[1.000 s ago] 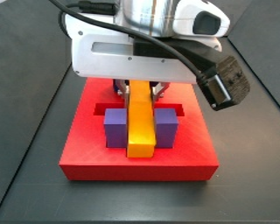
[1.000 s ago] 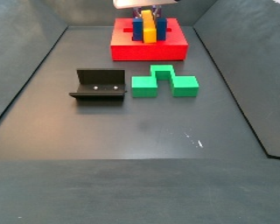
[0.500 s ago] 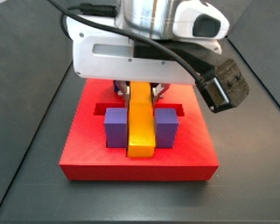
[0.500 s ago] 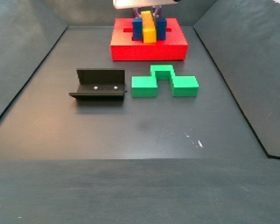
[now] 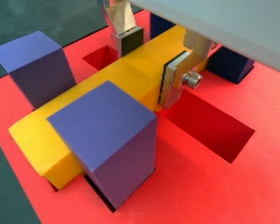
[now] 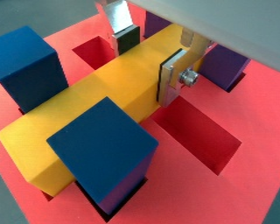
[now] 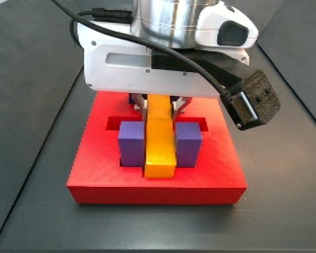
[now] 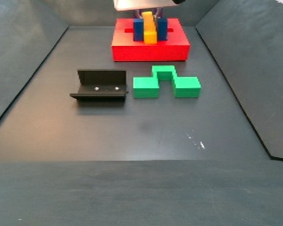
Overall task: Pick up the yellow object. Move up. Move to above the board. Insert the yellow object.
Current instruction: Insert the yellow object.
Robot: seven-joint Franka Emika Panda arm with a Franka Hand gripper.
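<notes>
The yellow object (image 7: 158, 148) lies lengthwise on the red board (image 7: 154, 188), low between two upright purple blocks (image 7: 130, 146). The board stands at the far end of the floor in a side view (image 8: 150, 51). My gripper (image 7: 158, 102) is over the board's middle, with its fingers on either side of the bar's middle. In both wrist views the gripper (image 5: 150, 70) (image 6: 149, 66) has one pad (image 5: 129, 41) and the opposite finger (image 6: 171, 77) against the bar's (image 5: 108, 101) long sides. Blue and purple blocks (image 6: 101, 144) flank the bar.
A green stepped block (image 8: 165, 82) and the dark fixture (image 8: 99, 86) stand on the dark floor in front of the board. Open recessed slots (image 5: 206, 131) show in the board beside the bar. Dark walls enclose the floor.
Almost nothing differs. The gripper stays over the board's middle and the bar stays between the blocks; only the wrist body shifts very slightly.
</notes>
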